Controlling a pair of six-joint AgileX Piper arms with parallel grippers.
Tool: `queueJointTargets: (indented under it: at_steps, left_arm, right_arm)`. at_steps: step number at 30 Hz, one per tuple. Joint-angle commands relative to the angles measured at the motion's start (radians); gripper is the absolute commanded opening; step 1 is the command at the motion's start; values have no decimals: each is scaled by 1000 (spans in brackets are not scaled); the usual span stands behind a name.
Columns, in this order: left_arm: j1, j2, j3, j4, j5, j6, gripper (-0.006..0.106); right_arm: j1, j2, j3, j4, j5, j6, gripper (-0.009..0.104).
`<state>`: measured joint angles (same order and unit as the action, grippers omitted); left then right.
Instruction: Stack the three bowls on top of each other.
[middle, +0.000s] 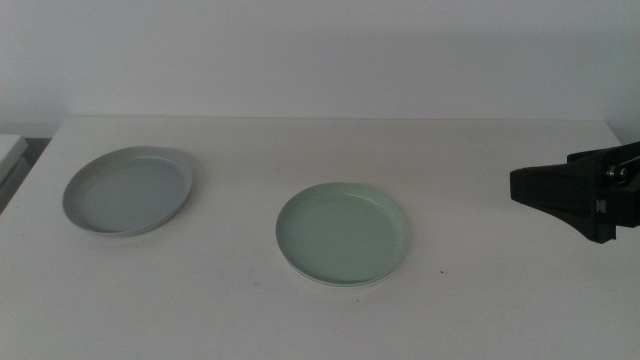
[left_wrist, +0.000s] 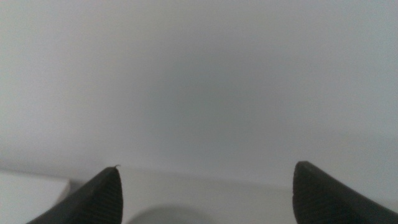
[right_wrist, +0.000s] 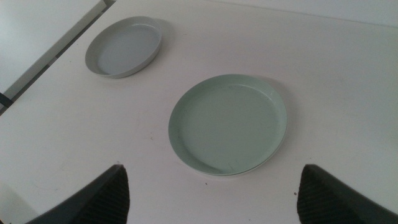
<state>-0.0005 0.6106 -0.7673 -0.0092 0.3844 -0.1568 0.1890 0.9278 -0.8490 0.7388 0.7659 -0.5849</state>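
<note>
A light grey-blue bowl (middle: 128, 190) sits alone at the table's left; it also shows in the right wrist view (right_wrist: 122, 47). A pale mint green bowl (middle: 343, 233) sits at the middle, also in the right wrist view (right_wrist: 227, 123). A thin white rim (right_wrist: 273, 158) shows under its near edge, so it seems to rest in the white bowl. My right gripper (middle: 516, 186) hovers open and empty at the right side, well apart from the green bowl; its jaws (right_wrist: 212, 167) stand wide. My left gripper (left_wrist: 206, 165) is open, empty, out of the middle view, facing the wall.
The white table (middle: 480, 300) reaches a back edge by the pale wall. A lower white surface (middle: 8, 150) lies beyond the table's left edge, close to the grey-blue bowl.
</note>
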Motion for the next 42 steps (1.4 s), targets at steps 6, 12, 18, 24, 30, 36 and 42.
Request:
queueJointTargets:
  at_steps: [6, 12, 18, 24, 30, 36, 42]
  left_arm:
    - [-1, 166, -225, -8, -7, -5, 94]
    - [-1, 305, -350, 20, 5, 45, 94]
    - [1, 397, -386, 2, 130, 40, 94]
    - [1, 532, -406, -6, 339, 20, 94]
    - [1, 653, -402, -2, 486, 134, 94]
    - [20, 828, -560, -10, 435, 157, 94]
    - [75, 1092, -880, -37, 657, 325, 94]
  right_arm:
    - [-8, -4, 5, 8, -6, -15, 93]
    - [-8, -4, 5, 8, -6, -15, 93]
    - [-8, -4, 5, 8, -6, -15, 93]
    - [-8, -4, 5, 8, -6, -15, 93]
    - [-8, -4, 5, 8, -6, -15, 93]
    - [-8, -4, 5, 8, -6, -15, 93]
    - [-8, -4, 5, 8, -6, -15, 93]
